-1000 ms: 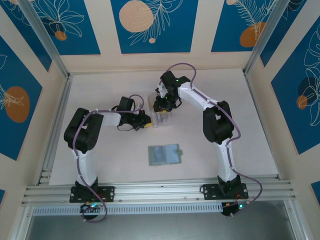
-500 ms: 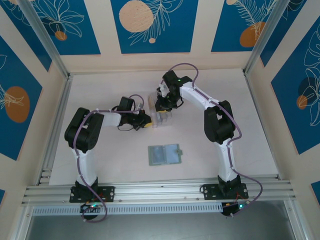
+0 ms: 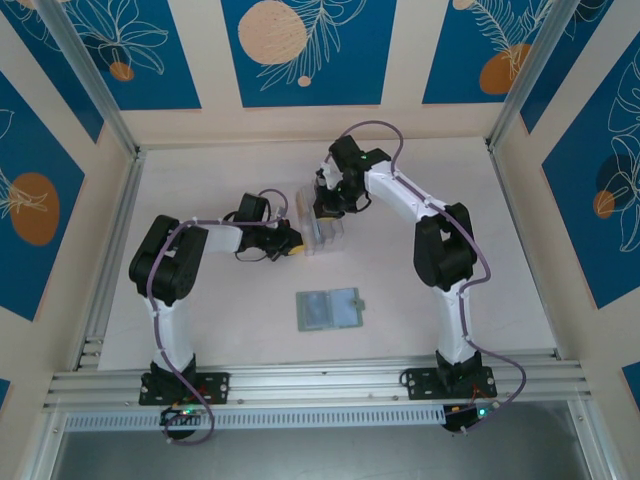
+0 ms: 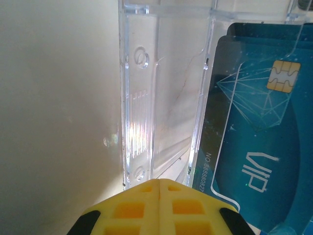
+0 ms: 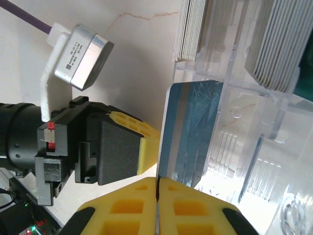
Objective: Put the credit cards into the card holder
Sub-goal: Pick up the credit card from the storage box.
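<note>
At clear rack (image 5: 247,142) | right hand (image 5: 157,183) has closed on teal card (image 5: 188,128)

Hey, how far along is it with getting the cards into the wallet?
Early on. Done: nothing obvious; the card holder lies open with no card I can make out in it. In hand: the right gripper is shut on a teal card at the clear rack, which the shut left gripper sits against. To do: carry it over, then the stacked cards.

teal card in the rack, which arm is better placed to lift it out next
Right. The right gripper is shut on the teal card in the clear rack; the left gripper is shut empty beside the rack.
</note>
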Robot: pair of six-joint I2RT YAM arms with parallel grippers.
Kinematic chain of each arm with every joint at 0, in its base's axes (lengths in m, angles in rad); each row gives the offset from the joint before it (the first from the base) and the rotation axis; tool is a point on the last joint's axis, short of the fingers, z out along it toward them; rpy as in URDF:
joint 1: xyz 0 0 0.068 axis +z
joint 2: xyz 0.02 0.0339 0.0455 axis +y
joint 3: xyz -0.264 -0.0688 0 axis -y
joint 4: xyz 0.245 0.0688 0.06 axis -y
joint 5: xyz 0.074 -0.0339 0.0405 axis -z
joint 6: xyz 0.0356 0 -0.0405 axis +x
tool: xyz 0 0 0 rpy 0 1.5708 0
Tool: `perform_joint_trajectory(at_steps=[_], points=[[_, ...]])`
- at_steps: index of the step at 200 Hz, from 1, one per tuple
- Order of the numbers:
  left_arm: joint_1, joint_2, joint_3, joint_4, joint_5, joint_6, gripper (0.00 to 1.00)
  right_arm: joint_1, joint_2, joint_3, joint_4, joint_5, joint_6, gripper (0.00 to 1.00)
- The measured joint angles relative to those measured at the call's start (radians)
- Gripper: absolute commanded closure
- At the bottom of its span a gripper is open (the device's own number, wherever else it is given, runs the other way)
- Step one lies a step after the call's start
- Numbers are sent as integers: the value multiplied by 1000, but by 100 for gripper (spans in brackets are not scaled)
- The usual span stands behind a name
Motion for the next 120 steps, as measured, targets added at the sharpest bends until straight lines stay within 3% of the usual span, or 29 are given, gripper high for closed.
perform_joint_trajectory(at_steps=[120], points=[[0, -76, 37, -95, -21, 34, 97, -10, -3, 0, -29, 19, 2, 100]])
